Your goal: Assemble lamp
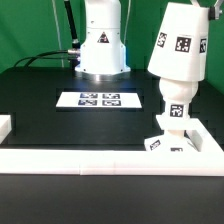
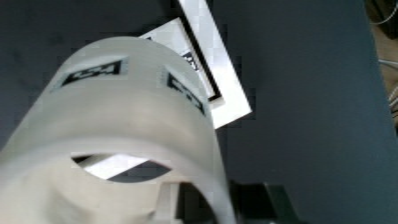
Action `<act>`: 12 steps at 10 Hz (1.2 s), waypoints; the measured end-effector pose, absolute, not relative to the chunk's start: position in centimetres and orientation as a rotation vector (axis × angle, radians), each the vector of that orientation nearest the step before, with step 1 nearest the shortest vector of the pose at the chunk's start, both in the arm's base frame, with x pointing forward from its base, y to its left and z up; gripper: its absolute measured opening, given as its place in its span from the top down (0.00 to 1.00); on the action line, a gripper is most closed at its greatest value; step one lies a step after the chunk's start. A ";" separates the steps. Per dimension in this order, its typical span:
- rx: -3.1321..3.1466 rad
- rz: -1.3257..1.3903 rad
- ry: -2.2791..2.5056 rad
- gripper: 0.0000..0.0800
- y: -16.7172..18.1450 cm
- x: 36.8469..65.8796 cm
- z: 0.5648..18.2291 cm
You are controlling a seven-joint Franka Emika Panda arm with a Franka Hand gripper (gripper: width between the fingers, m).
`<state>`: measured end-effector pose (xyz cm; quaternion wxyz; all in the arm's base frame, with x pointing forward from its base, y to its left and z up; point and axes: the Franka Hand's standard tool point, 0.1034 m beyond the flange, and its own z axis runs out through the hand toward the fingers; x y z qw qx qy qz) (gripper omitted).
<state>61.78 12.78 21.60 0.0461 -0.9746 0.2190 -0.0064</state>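
Note:
The white tapered shade (image 1: 178, 45) with black-and-white tags hangs tilted at the exterior view's right. Its lower end is just over the round-headed bulb (image 1: 176, 108). The bulb stands upright on the flat square base (image 1: 165, 143), by the white wall. In the wrist view the shade (image 2: 125, 120) fills the foreground, with an opening in its near end. My gripper (image 2: 217, 200) is shut on the shade's wall, with one dark finger (image 2: 263, 198) showing on each side of it. The gripper's fingers show at the top right of the exterior view.
The marker board (image 1: 98, 99) lies on the black table in the middle. The robot body (image 1: 102, 45) stands behind it. A low white wall (image 1: 90, 157) runs along the front edge, with a short piece (image 1: 5, 126) at the left.

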 end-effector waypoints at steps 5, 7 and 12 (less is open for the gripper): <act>-2.990 -0.035 0.657 0.94 12.7 62.2 18.6; -2.993 -0.043 0.655 0.94 12.9 62.4 17.6; -3.001 -0.033 0.653 0.94 13.0 62.3 16.2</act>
